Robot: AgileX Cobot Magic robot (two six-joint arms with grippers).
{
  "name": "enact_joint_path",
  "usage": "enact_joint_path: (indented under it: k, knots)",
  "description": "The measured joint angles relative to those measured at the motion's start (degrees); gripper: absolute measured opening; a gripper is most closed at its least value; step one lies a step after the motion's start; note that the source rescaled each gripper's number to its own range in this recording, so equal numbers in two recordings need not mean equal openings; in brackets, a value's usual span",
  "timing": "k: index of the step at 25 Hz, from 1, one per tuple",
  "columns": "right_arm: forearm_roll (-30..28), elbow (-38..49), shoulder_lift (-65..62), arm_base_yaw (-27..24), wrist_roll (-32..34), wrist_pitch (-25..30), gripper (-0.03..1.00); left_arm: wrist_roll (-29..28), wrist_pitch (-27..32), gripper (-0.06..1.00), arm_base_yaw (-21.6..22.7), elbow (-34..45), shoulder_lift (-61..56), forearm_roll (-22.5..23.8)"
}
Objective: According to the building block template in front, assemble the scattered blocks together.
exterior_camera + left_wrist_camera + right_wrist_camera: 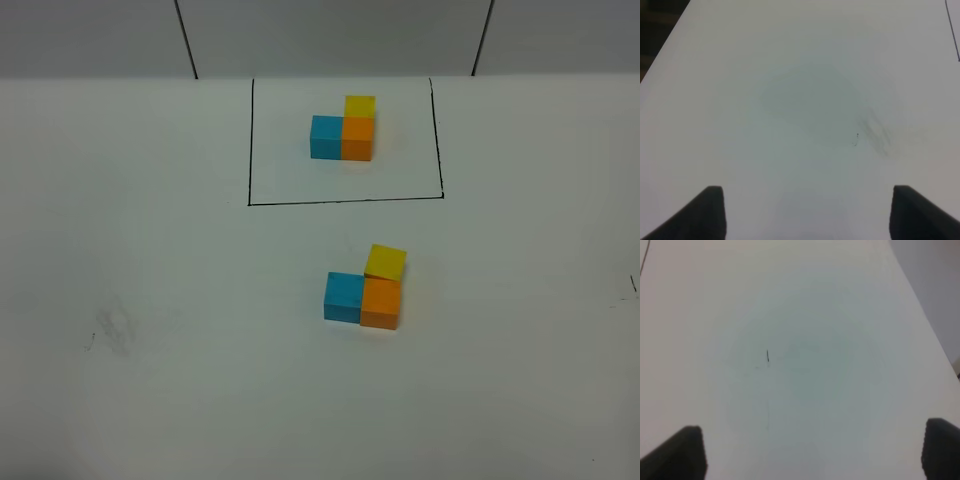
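Two released end effectors, left (807, 212) and right (812, 452), above white table (150, 380) with grey smudge (112, 328).

Both grippers' fingertips (710, 212) (682, 452) look black, blocky, prob. matte; rest of arms out of frame.

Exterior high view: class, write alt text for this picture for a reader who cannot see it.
Two L-shaped trios of blue, orange and yellow cubes sit on a white table. The building block template sits farther back inside a black-line rectangle; the scattered blocks sit nearer, already joined, the yellow cube slightly askew. No gripper is visible.
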Motion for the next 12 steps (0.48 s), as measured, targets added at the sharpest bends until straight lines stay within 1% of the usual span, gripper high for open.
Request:
enact_joint_path:
  k: [12]
  knots:
    - [0.0,0.0,0.0,0.0,0.0,-0.3,0.79,0.0,0.0,0.54,0.0,0.0,0.0,0.0]
